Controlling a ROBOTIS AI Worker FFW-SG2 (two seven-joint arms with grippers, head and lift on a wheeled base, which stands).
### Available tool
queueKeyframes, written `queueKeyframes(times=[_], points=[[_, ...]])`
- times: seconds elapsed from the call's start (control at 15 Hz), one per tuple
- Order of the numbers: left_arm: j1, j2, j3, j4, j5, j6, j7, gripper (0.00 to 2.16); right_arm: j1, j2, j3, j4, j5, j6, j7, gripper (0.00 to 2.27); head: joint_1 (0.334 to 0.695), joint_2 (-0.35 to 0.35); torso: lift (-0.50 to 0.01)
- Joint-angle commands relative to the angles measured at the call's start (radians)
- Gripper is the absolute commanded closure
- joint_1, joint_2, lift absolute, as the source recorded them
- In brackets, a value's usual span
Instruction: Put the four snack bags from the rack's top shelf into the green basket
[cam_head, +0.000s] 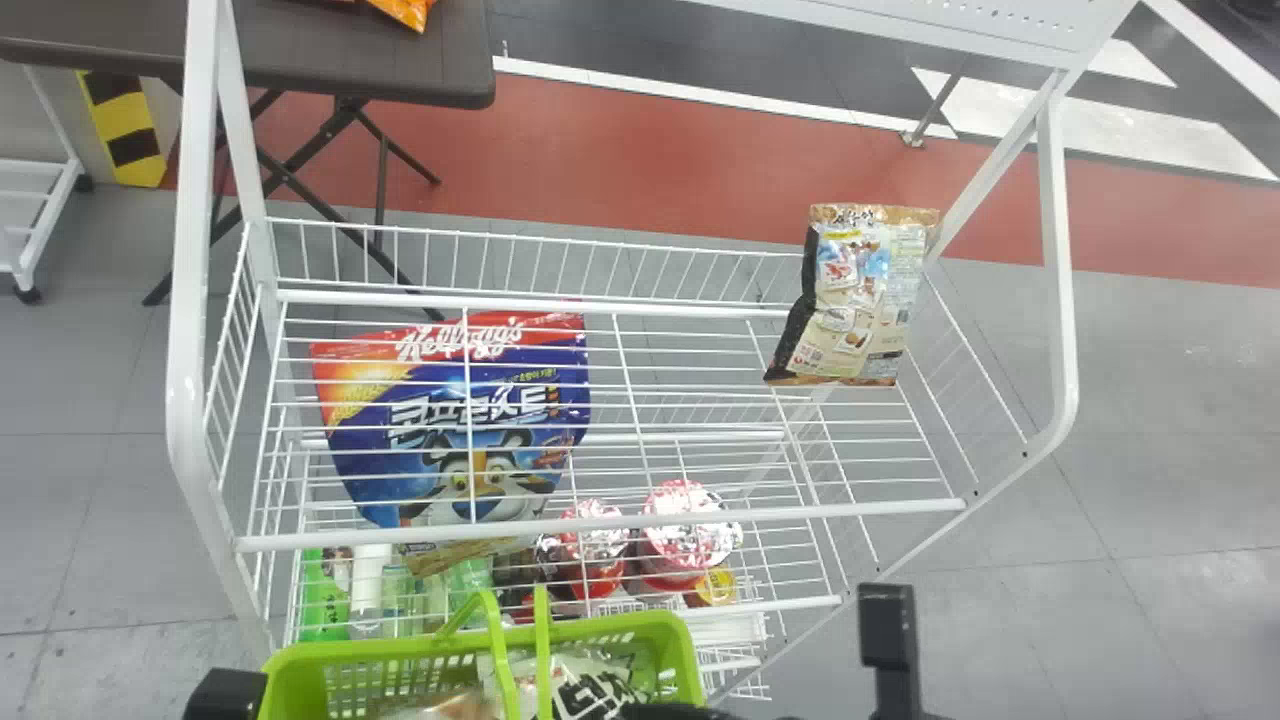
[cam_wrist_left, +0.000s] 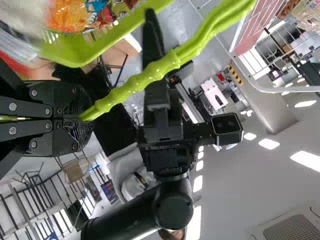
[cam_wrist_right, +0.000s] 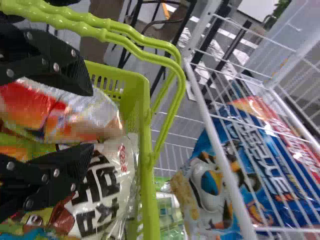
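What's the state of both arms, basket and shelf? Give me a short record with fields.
Left gripper: shut on the handle
Right gripper: at the basket, around a red-and-orange bag; firmness of grip unclear
Green basket: in front of the rack; also holds a white bag with dark lettering
Top shelf: one beige-and-black snack bag, right end
Below top shelf: blue-and-red cereal bag

A dark table (cam_head: 330, 45) — near it, a striped block (cam_head: 122, 125) and a white wheeled frame (cam_head: 49, 219).
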Motion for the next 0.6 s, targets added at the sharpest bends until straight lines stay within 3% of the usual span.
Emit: queueKeyframes(times=[0.0,0.27,0.53], points=[[0.0,-0.002,0.0,0.001,-0.001,0.0,0.0,2.11,-0.006,0.016,-0.063,-0.001,-0.006,-0.114,-0.001,0.06,0.695,-0.35,0.0],[-0.002,-0.003,-0.011,-0.001,-0.012,0.009,0.0,2.11,-0.12,0.031,-0.104,0.119,0.037,-0.537,-0.071,0.06,0.695,-0.35,0.0],[0.003,-0.003,-0.013,-0.001,-0.014,0.009,0.001,2.11,-0.36,0.031,-0.091,0.364,0.209,-0.899,-0.278,0.06,0.695,-0.35,0.0]])
